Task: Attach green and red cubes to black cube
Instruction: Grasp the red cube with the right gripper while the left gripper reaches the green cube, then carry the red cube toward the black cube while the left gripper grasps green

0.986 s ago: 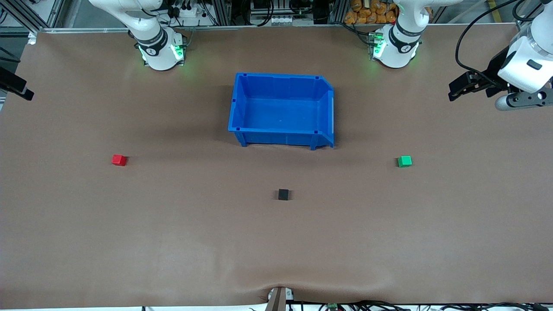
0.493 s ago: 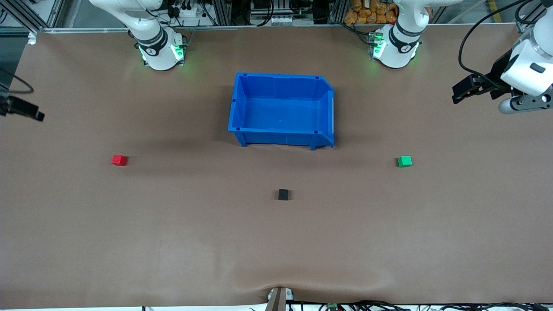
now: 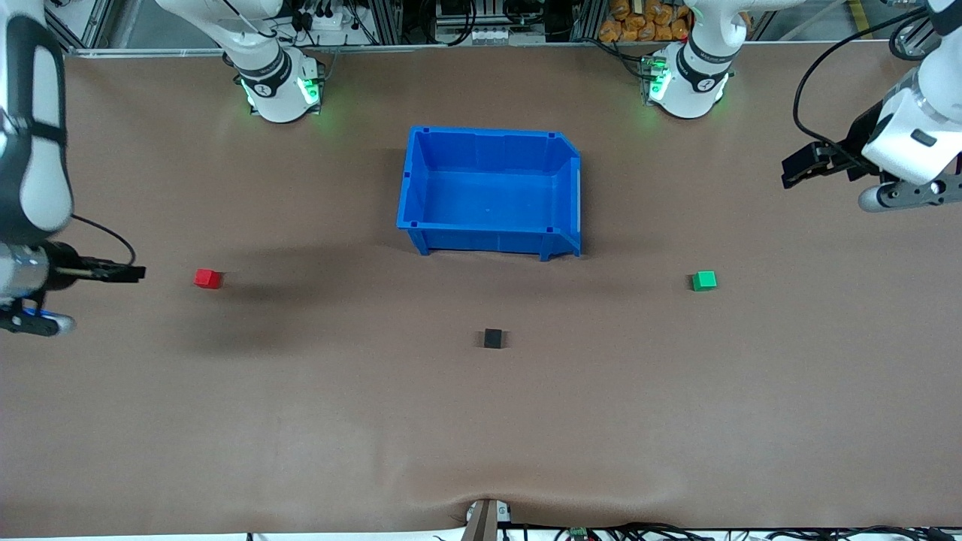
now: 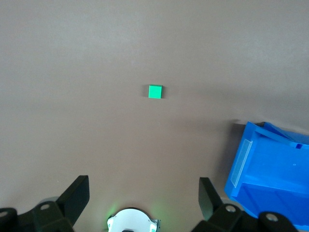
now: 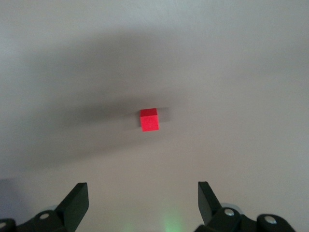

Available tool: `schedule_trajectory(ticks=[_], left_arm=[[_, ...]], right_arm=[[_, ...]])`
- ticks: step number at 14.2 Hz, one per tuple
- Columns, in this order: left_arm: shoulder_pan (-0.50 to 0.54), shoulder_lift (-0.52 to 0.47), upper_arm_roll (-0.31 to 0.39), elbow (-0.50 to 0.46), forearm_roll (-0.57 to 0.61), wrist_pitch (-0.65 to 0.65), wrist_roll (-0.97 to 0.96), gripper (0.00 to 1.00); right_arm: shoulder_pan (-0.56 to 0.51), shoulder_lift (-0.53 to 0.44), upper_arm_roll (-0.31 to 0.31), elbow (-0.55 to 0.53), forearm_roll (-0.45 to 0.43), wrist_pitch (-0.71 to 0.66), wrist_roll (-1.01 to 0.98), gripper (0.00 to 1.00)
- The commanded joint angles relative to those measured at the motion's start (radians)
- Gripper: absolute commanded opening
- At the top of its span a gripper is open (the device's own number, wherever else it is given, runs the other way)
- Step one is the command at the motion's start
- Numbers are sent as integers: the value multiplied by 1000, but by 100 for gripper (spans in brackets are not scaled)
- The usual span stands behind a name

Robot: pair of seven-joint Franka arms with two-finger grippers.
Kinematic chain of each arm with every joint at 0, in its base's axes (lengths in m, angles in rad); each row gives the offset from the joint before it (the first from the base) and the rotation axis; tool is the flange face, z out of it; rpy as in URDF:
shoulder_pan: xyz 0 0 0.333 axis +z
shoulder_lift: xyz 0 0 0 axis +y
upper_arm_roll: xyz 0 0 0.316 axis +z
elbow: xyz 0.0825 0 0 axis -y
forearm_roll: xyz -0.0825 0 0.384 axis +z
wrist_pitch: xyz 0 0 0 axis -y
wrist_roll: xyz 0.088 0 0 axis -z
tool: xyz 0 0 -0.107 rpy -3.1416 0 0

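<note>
The red cube (image 3: pixel 207 279) lies toward the right arm's end of the table, and it shows in the right wrist view (image 5: pixel 149 119). Still well above it, my right gripper (image 3: pixel 124 272) hangs open and empty (image 5: pixel 143 200). The green cube (image 3: pixel 704 281) lies toward the left arm's end and shows in the left wrist view (image 4: pixel 155 91). My left gripper (image 3: pixel 800 161) is open, empty and high over that end of the table (image 4: pixel 144 195), well clear of the green cube. The black cube (image 3: pixel 493 338) sits alone mid-table, nearer the front camera than both coloured cubes.
An empty blue bin (image 3: pixel 409 180) stands mid-table, farther from the front camera than the black cube; one corner of it shows in the left wrist view (image 4: pixel 270 174). The left arm's base (image 4: pixel 131 220) shows between the left fingers. Brown mat covers the table.
My right arm has swung in from the table's edge and its open gripper has come down toward the red cube. My left gripper has barely shifted. No cube has moved.
</note>
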Motion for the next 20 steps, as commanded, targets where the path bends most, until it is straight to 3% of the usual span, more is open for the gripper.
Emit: schedule_trajectory(ticks=[1,3,5,9,12,13,15,16,17,19,20], left_arm=[[21,38,3,-29,14,51,12,100],[33,38,1,-93,14,127,12,100],[36,53,3,-136,14,175,9,100],[53,67,3,-260,15,322,7,100],[53,87,3,-290,18,358,9,100],[53,100,3,-290,18,367,9,100],[51,134,3,-293,18,388,9,100],[51,149,3,-302,18,414,9,100],[51,159,3,-320,18,449,9,100],[53,176,3,-368,18,529,9,100],[53,194,4,-386,22,569,10,100]], right_arm=[[-39,106,10,28,6,21,9,100],[-68,166,10,-5,24,87,9,100],[-73,185,10,-60,70,147,9,100],[-62,215,13,-159,78,276,9,100],[-45,235,15,-185,81,299,9,100],[-41,241,15,-190,81,301,9,94],[-38,243,15,-194,83,292,10,58],[-38,248,15,-197,81,295,9,46],[-41,255,15,-197,81,296,9,44],[-44,260,15,-196,81,296,9,13],[-47,260,15,-194,83,296,10,12]])
